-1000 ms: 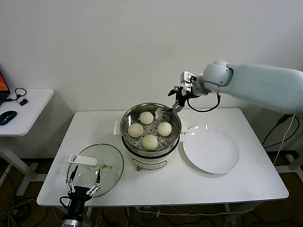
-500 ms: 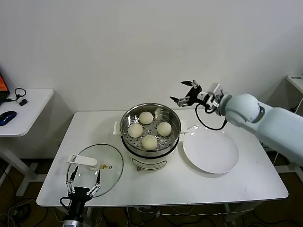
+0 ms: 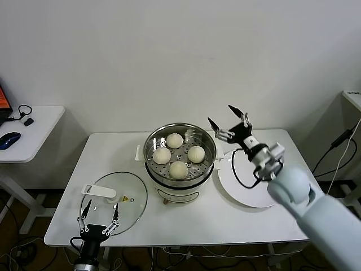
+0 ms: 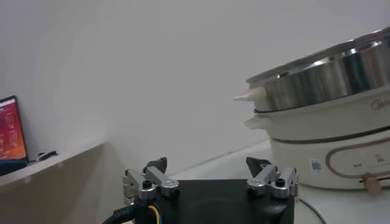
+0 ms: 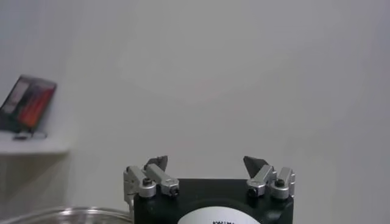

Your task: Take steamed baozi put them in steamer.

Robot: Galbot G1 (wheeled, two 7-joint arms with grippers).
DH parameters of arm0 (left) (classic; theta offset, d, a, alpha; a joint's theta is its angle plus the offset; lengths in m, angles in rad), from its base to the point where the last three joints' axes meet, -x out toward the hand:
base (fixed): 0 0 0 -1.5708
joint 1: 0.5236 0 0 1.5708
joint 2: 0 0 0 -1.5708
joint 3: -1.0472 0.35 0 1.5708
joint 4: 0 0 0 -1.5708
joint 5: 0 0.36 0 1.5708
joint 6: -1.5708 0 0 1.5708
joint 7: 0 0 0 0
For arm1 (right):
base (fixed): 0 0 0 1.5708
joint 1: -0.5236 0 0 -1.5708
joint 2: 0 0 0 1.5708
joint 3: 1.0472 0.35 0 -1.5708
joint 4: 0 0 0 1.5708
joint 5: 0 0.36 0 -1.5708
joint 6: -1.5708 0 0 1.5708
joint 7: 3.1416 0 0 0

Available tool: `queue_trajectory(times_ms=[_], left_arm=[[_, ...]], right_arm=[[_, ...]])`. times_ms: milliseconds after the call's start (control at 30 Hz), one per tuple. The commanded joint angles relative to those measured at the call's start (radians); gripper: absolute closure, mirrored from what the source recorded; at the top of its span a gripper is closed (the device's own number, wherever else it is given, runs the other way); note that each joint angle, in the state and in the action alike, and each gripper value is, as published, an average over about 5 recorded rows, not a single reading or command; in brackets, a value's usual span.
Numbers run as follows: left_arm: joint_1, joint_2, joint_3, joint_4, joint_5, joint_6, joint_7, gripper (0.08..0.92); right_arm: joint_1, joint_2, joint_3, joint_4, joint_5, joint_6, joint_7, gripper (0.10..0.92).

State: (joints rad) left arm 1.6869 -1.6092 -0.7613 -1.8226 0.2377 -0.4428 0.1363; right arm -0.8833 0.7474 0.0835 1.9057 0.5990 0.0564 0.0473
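The steamer (image 3: 179, 161) sits mid-frame on the white table (image 3: 316, 214), all four baozi (image 3: 178, 169) already on its perforated tray. Right of it, above the plate (image 3: 248, 189), the right gripper (image 3: 230, 120) hangs empty, fingers spread. The left gripper (image 3: 100, 214), lower left, is also spread. Buns look soft and light; cup them gently by their sides.

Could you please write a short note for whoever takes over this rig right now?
Right pincer: open, empty, raised over the flat white plate, beside the pot.
Left pincer: open, empty, parked at the table's near edge by the round glass lid.
All four cream-white pleated buns sit on the perforated tray inside the shiny steel steamer pot.
Done: loading.
Left: no buns remain outside; the lid is off.
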Motion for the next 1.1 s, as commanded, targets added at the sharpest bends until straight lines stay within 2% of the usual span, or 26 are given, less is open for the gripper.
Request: queue_trajectory(times_ms=[33, 167, 400, 1100], left_arm=[[0.002, -0.047, 0.000, 0.000, 0.001, -0.002, -0.003, 0.177], [0.000, -0.047, -0.003, 0.003, -0.001, -0.003, -0.003, 0.177], [-0.003, -0.049, 0.001, 0.004, 0.002, -0.003, -0.003, 0.177], [-0.003, -0.049, 0.002, 0.000, 0.006, -0.003, -0.003, 0.177]], right_arm=[[-0.792, 0.456, 0.477, 0.060, -0.232, 0.397, -0.123, 0.203], [-0.883, 0.531, 0.477, 0.037, -0.282, 0.508, -0.164, 0.203], [-0.980, 0.592, 0.458, -0.011, -0.312, 0.586, -0.192, 0.203], [-0.990, 0.604, 0.381, -0.061, -0.313, 0.626, -0.178, 0.203]])
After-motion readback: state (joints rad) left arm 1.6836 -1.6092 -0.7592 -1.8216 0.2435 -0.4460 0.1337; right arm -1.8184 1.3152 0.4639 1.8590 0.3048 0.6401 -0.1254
